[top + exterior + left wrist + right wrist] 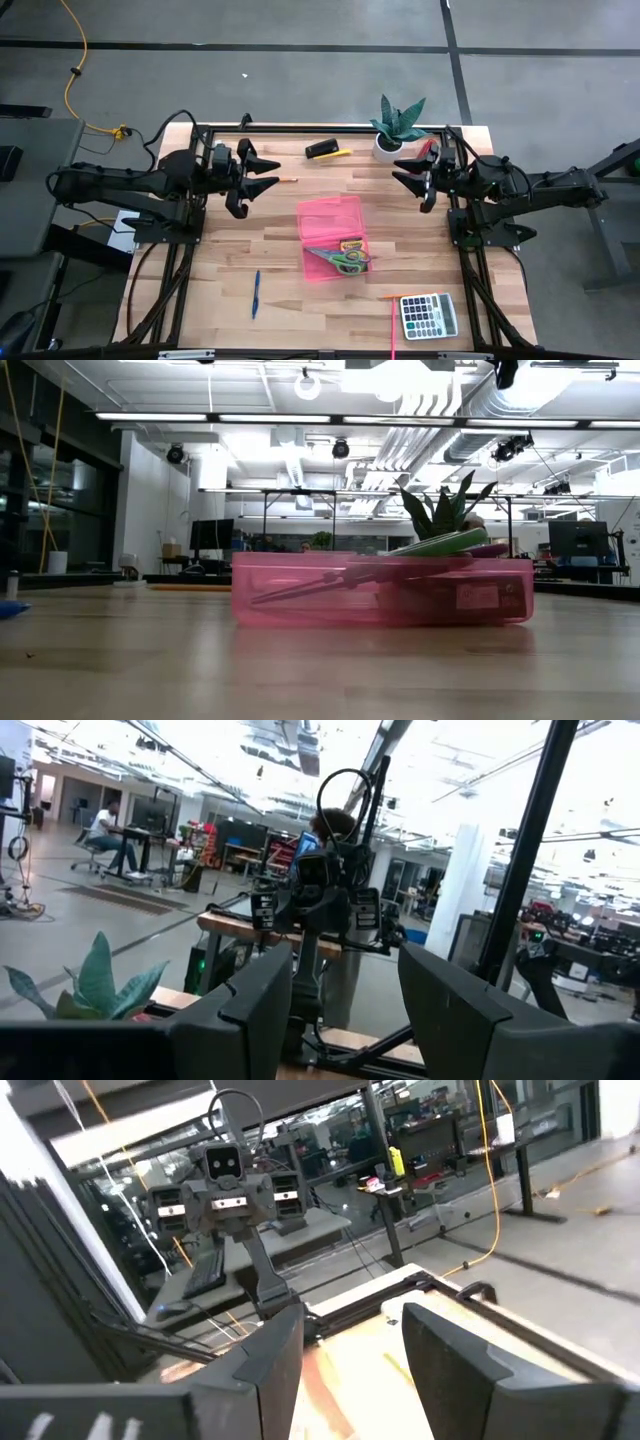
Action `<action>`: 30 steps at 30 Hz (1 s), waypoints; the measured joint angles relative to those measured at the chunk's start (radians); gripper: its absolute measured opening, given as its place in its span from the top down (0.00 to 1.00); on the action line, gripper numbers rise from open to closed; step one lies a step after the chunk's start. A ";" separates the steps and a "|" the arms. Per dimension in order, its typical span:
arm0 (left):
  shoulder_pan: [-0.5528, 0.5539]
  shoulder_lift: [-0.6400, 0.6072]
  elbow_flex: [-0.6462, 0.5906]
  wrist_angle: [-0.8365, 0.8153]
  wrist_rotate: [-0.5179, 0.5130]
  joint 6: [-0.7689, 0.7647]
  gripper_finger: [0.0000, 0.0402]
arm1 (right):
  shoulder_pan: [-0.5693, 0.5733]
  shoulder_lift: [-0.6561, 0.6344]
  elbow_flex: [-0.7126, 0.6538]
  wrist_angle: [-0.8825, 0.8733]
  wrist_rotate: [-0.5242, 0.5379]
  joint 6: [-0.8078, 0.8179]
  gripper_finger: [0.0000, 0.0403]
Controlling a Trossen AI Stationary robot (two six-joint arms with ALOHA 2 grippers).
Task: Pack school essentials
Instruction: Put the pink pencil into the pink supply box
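A translucent pink tray (328, 222) lies mid-table and holds green-handled scissors (347, 260) and a small crayon box (351, 244); the low view shows the tray (380, 592) side-on with scissors (310, 586) inside. A blue pen (256, 293) lies near the front left. An orange pencil (288, 180) lies by my left gripper (270, 172), which hovers open and level at the far left, holding nothing. A red pencil (393, 325) lies beside the calculator. My right gripper (400, 172) hovers open at the far right, holding nothing. In the wrist views the fingers of my left gripper (345, 1010) and my right gripper (345, 1360) stand apart.
A potted green plant (398, 125) stands at the far edge near my right gripper. A black object with a yellow pencil (328, 150) lies at the far middle. A calculator (429, 315) sits at the front right. Bare wood shows around the tray.
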 joint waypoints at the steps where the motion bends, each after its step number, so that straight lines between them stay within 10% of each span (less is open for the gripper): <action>1: 0.000 0.000 0.000 -0.001 0.000 0.000 0.57 | 0.000 0.002 0.001 0.000 -0.002 0.022 0.59; 16: 0.000 0.001 0.000 -0.001 0.000 0.000 0.57 | 0.250 0.513 0.437 -0.954 -0.375 0.736 0.59; 30: 0.000 0.001 0.000 -0.007 0.000 0.008 0.57 | 0.612 0.878 0.444 -0.591 -0.413 1.778 0.59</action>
